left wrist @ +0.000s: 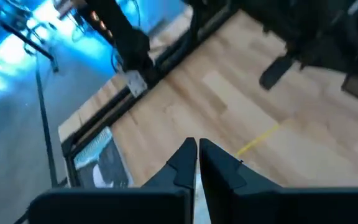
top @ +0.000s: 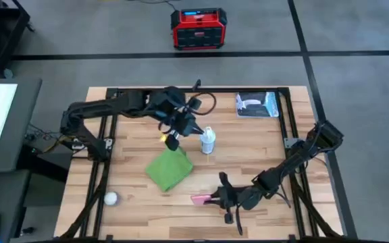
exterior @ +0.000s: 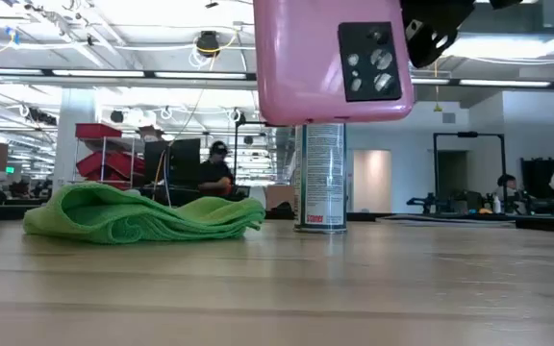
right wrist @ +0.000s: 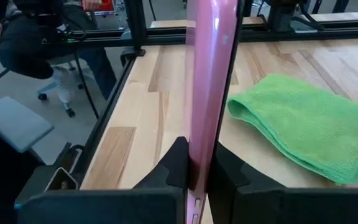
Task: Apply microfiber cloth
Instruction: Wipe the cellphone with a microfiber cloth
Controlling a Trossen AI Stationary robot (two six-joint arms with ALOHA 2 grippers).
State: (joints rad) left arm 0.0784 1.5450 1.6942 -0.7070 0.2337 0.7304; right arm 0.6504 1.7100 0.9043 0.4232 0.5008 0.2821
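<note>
You see the table [top: 248, 169] from overhead and level; both views share the microfiber cloth [top: 169, 169].

Left arm reaching toward table centre, left gripper [top: 173, 142] pointed downward, fingers [left wrist: 185, 163] pressed together. Right arm stretched low along the near edge, right gripper [top: 216, 198] clamped on something pink.

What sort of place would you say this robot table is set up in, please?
Probably a large open robotics lab or workshop: rows of ceiling lights, people seated at workstations, and a red portable power unit on the floor.
</note>
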